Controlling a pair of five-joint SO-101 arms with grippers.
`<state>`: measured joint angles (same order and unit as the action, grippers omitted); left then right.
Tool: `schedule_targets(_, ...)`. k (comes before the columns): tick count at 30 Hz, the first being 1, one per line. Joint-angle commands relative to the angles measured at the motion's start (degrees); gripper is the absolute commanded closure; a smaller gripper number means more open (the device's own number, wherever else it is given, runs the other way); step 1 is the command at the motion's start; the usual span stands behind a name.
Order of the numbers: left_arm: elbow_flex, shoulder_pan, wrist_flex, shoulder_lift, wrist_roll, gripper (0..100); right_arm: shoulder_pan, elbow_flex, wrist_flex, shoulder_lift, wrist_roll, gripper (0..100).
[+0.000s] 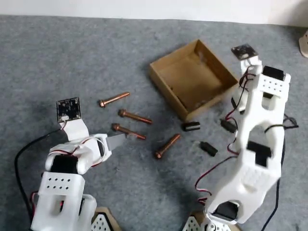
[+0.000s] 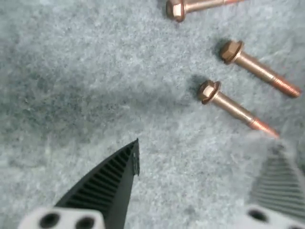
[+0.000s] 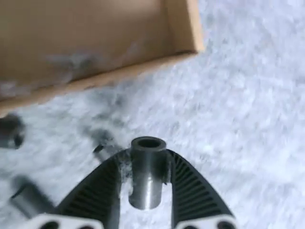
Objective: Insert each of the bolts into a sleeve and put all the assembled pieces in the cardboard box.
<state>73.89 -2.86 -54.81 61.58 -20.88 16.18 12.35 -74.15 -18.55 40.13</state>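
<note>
Four copper bolts lie on the grey carpet: one (image 1: 114, 99) far left, two (image 1: 135, 116) (image 1: 128, 131) in the middle, one (image 1: 167, 146) nearer the sleeves. My left gripper (image 2: 206, 143) is open just short of the nearest bolt (image 2: 236, 107), with nothing between its fingers. Two more bolts (image 2: 259, 69) (image 2: 202, 5) lie beyond it. My right gripper (image 3: 147, 160) is shut on a dark sleeve (image 3: 147, 171), held upright beside the cardboard box (image 3: 95, 43). Loose black sleeves (image 1: 191, 126) (image 1: 208, 148) (image 1: 228, 125) lie near the box (image 1: 166, 79).
The right arm (image 1: 260, 134) stands over the carpet right of the box and covers its own gripper in the high view. Three loose sleeves (image 3: 10, 131) (image 3: 28, 200) lie beside the held one. Open carpet stretches left of the bolts.
</note>
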Motion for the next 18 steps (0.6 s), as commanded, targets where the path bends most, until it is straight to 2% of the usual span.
schedule_targets(1,-2.9,1.8,1.3,0.7,-0.8,72,-1.7,-5.1,-0.3,11.8,-3.0,99.2)
schedule_targets(4,-2.3,5.5,1.6,0.9,-0.4,72,-2.6,-12.2,-0.3,18.8,-2.9,99.2)
schedule_targets(12,-0.4,6.4,1.4,0.9,-1.3,72,-6.8,-29.6,-0.3,35.8,-2.9,99.2)
schedule_targets(16,-0.7,2.9,1.4,0.9,-11.3,75,-8.7,-39.4,0.3,44.0,-2.9,99.2)
schedule_targets(18,-1.3,1.2,1.5,0.9,-13.3,79,-9.3,-44.0,2.4,47.9,-2.9,99.2)
